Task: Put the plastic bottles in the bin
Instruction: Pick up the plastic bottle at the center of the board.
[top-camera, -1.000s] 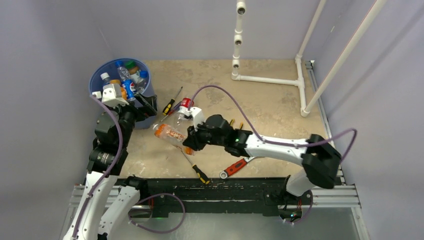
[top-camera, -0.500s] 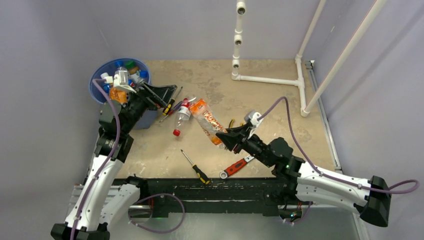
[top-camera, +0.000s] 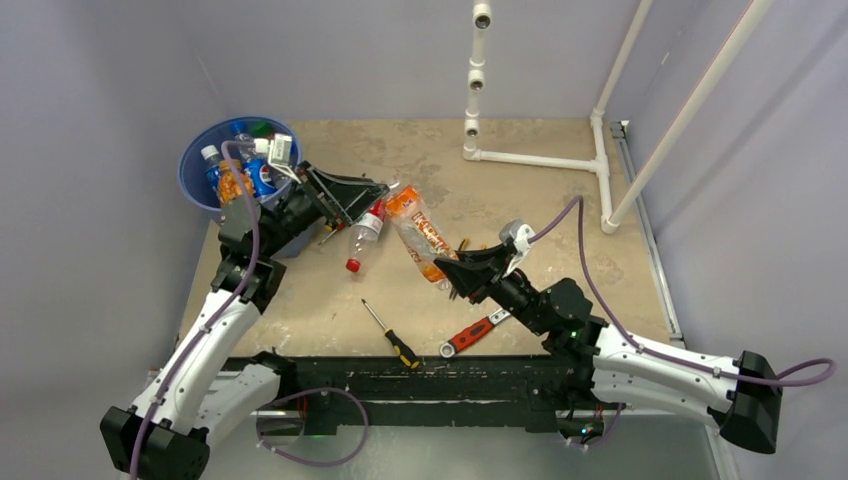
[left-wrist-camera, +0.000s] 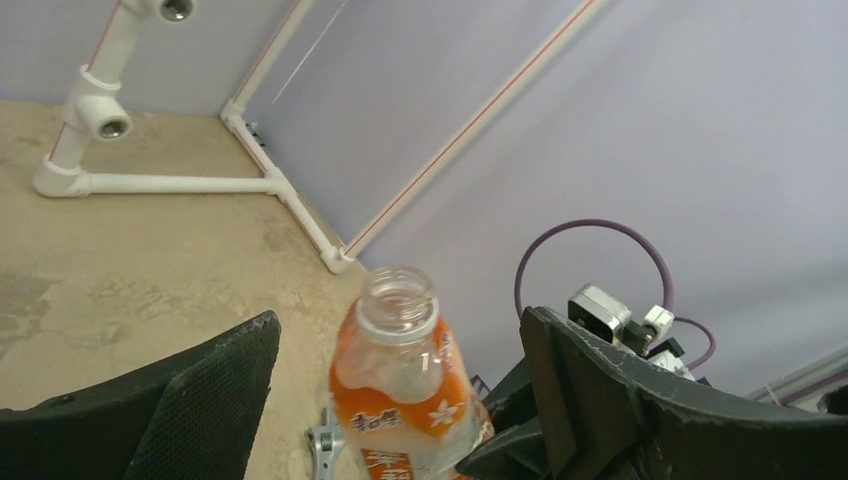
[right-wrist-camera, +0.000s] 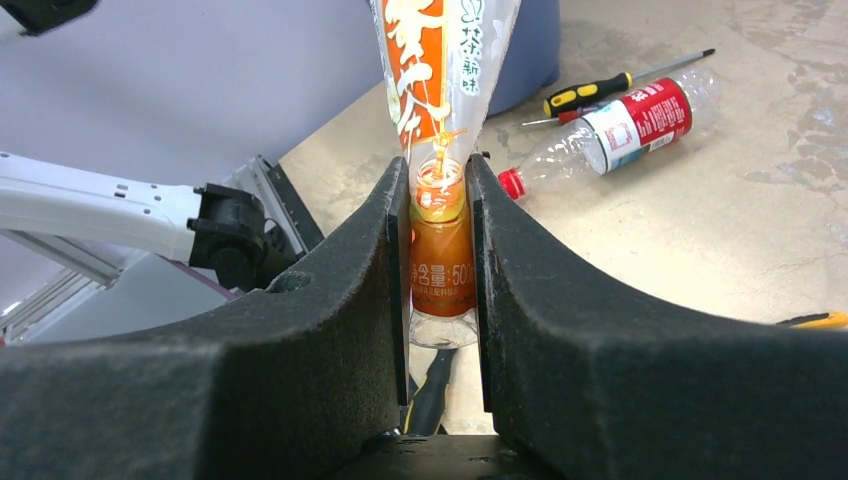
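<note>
An orange-labelled plastic bottle (top-camera: 420, 236) with no cap hangs tilted above the table. My right gripper (top-camera: 452, 270) is shut on its base, with the base pinched between the pads (right-wrist-camera: 438, 230). The bottle's open neck (left-wrist-camera: 398, 300) sits between the spread fingers of my left gripper (top-camera: 378, 198), with a gap on both sides. A clear bottle with a red label and red cap (top-camera: 363, 232) lies on the table below it. The blue bin (top-camera: 194, 150) stands at the far left and holds several bottles (top-camera: 245, 176).
A black-and-yellow screwdriver (top-camera: 392, 337) and a red-handled wrench (top-camera: 468, 335) lie near the front edge. Another screwdriver (right-wrist-camera: 600, 88) lies beside the red-label bottle by the bin. A white pipe frame (top-camera: 540, 160) stands at the back right.
My right arm has swung right and lifted the orange bottle off the table. My left gripper has come away from the bin and reached right until its fingers flank the bottle's neck.
</note>
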